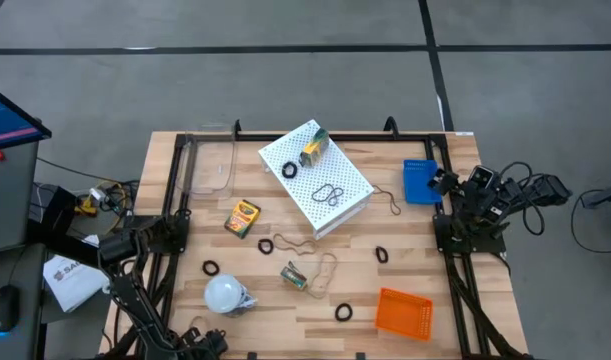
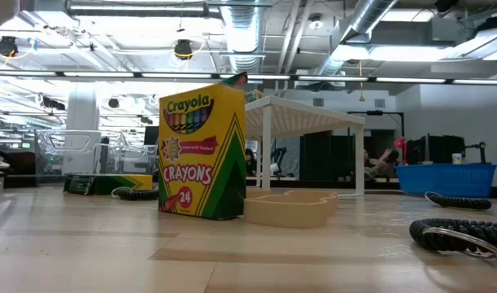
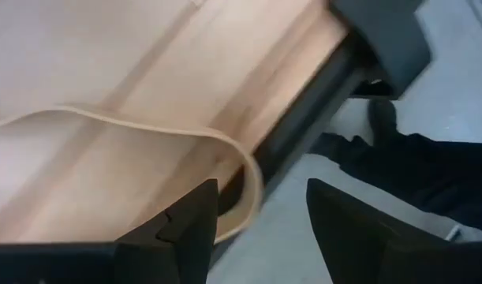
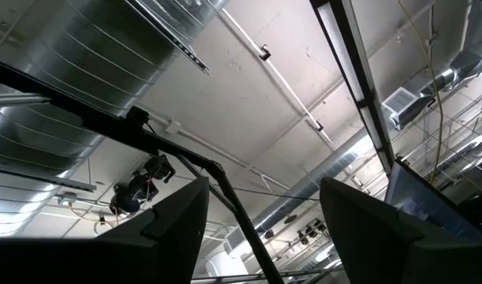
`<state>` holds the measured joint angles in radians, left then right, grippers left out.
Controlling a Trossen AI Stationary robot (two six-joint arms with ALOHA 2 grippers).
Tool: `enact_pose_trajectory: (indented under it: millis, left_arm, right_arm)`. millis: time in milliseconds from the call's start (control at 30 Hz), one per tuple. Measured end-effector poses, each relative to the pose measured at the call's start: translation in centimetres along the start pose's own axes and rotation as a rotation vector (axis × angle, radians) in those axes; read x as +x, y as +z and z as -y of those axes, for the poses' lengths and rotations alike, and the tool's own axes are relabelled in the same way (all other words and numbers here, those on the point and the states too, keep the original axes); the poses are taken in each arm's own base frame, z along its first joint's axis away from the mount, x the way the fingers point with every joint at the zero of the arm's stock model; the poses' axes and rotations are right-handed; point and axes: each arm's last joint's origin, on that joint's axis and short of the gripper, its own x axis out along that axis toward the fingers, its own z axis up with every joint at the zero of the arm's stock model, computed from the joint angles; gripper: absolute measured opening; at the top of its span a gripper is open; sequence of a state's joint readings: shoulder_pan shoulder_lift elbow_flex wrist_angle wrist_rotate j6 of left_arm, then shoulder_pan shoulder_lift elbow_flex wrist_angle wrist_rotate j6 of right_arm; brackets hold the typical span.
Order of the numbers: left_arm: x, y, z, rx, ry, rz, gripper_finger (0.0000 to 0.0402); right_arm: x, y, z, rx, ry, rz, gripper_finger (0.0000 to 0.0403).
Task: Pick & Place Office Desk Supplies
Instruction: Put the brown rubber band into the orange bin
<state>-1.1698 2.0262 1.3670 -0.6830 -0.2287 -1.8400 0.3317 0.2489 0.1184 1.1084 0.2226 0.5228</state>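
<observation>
On the worktop (image 1: 185, 215): white perforated box (image 1: 350, 195) at centre, carrying a crayon box (image 1: 314, 150), a black ring (image 1: 289, 171) and dark grey loops (image 1: 328, 193).
Crayon boxes: one flat (image 1: 242, 217), left of the white box; one upright (image 1: 294, 276), nearer the front.
Left fingers (image 3: 189, 225): parted at the worktop's edge, a tan rubber band (image 3: 146, 130) looped between them, not gripped.
Right fingers (image 4: 177, 229): wide apart, empty, pointing at the ceiling.

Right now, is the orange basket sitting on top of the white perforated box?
No, the orange basket lies on the table, apart from the white perforated box.
</observation>
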Motion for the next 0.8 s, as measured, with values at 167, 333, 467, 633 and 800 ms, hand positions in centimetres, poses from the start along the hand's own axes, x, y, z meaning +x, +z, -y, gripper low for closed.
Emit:
enact_pose_trajectory:
  millis: [167,333,467,633,800]
  left_arm:
    - [0.35,-0.01,-0.57,-0.004,0.025,-0.027,0.0173]
    - [0.74,0.01,-1.03,-0.055,0.020,-0.031,0.0133]
    - [0.89,0.00,-1.17,-0.055,0.023,-0.031,0.0080]
    - [0.70,-0.33,-0.95,-0.063,-0.010,-0.044,0.0008]
    - [0.03,-0.92,-0.51,-0.046,-0.068,-0.101,0.0002]
  right_arm:
    - [0.00,0.00,0.00,0.000,0.000,0.000,0.0240]
    - [0.00,0.00,0.00,0.000,0.000,0.000,0.0240]
    - [0.00,0.03,0.01,0.001,-0.006,0.006,0.0240]
    - [0.00,0.05,0.01,0.001,-0.008,0.009,0.0240]
    - [0.00,0.05,0.02,0.001,-0.010,0.010,0.0240]
